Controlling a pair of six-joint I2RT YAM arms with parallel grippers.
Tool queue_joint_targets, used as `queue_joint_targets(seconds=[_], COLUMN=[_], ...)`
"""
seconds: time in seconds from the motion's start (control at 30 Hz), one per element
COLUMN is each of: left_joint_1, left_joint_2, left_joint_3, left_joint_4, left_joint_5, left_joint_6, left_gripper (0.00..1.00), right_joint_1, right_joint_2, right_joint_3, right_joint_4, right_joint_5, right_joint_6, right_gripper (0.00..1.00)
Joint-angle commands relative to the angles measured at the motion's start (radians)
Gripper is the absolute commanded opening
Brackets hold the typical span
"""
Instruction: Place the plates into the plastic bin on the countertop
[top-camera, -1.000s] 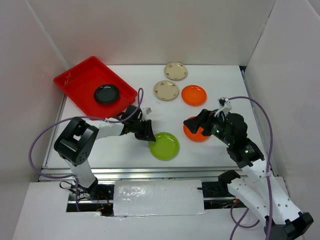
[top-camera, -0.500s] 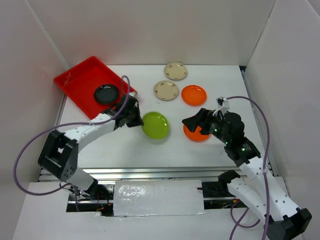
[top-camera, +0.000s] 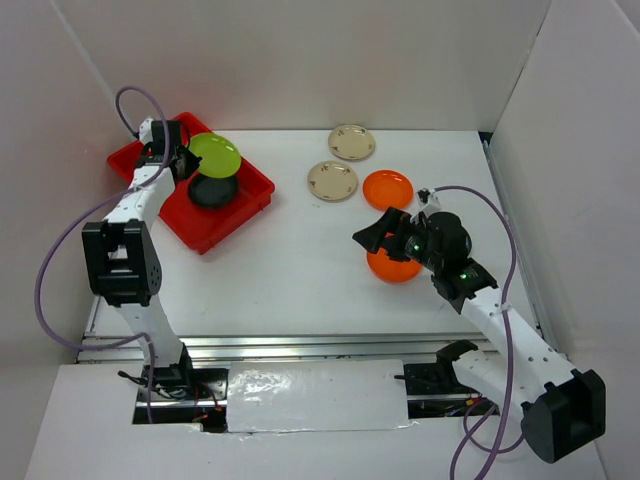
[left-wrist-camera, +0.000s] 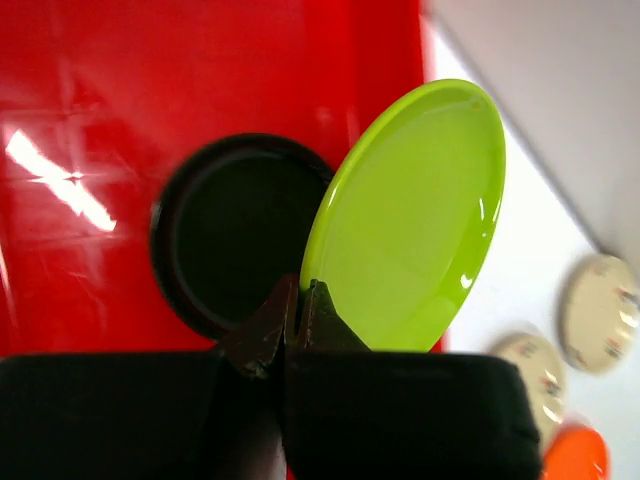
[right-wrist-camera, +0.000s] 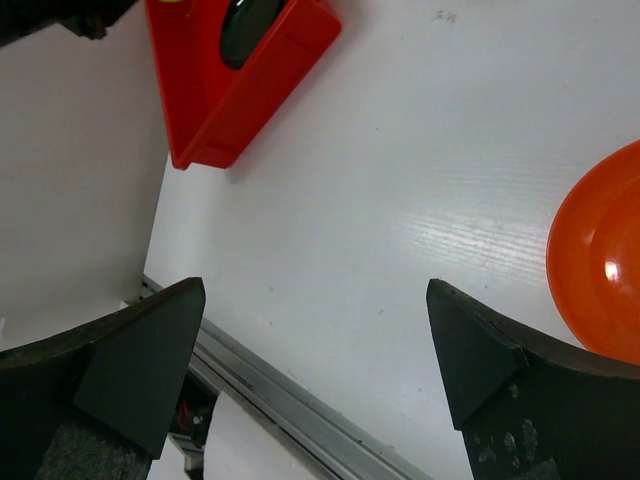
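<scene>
The round lime green plate (top-camera: 215, 153) hangs tilted above the shallow red plastic bin (top-camera: 240, 213), over the round black plate (top-camera: 213, 190) lying inside it. The left end effector (left-wrist-camera: 298, 300) pinches the green plate's rim. On the white worktop (top-camera: 280, 270) lie a beige plate (top-camera: 332, 181), a second beige plate (top-camera: 351, 142) and a far orange plate (top-camera: 387, 189). The right end effector (top-camera: 375, 228), spread wide, hovers over the near orange plate (top-camera: 392, 268).

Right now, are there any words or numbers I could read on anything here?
No words or numbers can be read anywhere.
Far beige plate and near beige plate: tiny marks on the rims, too small to read.
Countertop: one faint mark, too blurred to read.
</scene>
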Motion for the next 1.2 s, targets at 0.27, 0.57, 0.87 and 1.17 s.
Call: queue_joint_targets(seconds=[0.27, 0.57, 0.87, 1.17], left_joint_1=[0.088, 0.058, -0.252, -0.516], left_joint_2=[0.115, 0.025, -0.058, 0.304], left_joint_3=[0.022, 0.06, 0.0, -0.006], left_joint_4=[0.01, -0.16, -0.056, 0.387], left_joint_5=[0.112, -0.055, 0.212, 0.751], left_joint_6=[-0.012, 0.015, 0.159, 0.085], left_gripper=[0.0, 0.99, 0.99, 0.99], right_joint_1=[-0.035, -0.039, -0.064, -0.105], right_joint_2=[0.044, 0.059, -0.16, -0.403], right_joint_3=[-0.014, 0.014, -0.078, -0.017], right_joint_4=[0.096, 0.078, -0.103, -0.304], right_joint_5=[-0.077, -0.054, 0.492, 0.629], right_joint_6=[-0.004, -0.01, 0.289, 0.285], right_gripper=[1.0, 1.0, 1.0, 1.0])
